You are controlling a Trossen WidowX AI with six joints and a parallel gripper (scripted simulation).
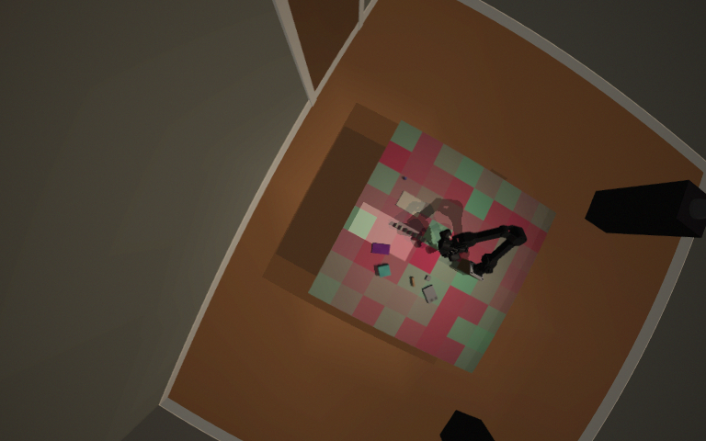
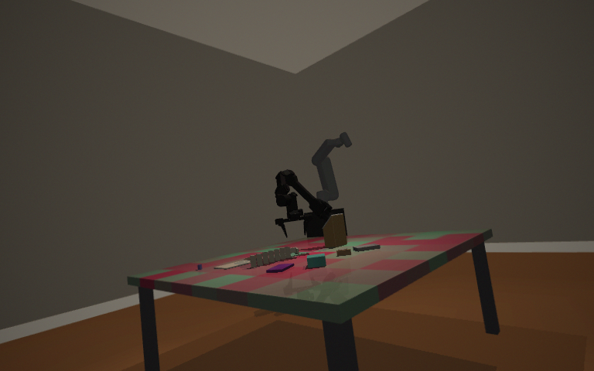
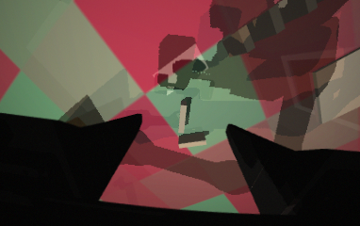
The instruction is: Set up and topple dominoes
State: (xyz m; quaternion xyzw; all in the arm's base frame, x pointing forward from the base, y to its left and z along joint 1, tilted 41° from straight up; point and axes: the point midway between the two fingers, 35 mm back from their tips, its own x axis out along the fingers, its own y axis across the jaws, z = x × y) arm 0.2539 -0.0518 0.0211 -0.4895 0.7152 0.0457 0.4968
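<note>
A row of pale dominoes (image 1: 402,228) (image 2: 270,257) (image 3: 277,19) stands on the patterned table; in the wrist view it runs off at the upper right, partly in the arm's shadow. Two loose pale dominoes lie or stand near the row's arm-side end: one domino (image 3: 183,119) is upright in the wrist picture, the other domino (image 3: 192,143) is crosswise just below it. I cannot tell whether either stands. My gripper (image 2: 295,234) (image 3: 185,122) is wide open and empty, raised above the table near that end of the row. In the overhead view the arm hides the spot beneath it.
A white flat slab (image 1: 408,200) (image 2: 232,265) (image 3: 351,75) lies beside the row. A purple box (image 1: 381,248) (image 2: 280,267) and teal block (image 1: 383,269) (image 2: 315,260) lie on the other side. An orange-brown block (image 1: 413,280) (image 2: 343,252), grey device (image 1: 429,294) and tall brown box (image 2: 335,233) are nearer the arm's base.
</note>
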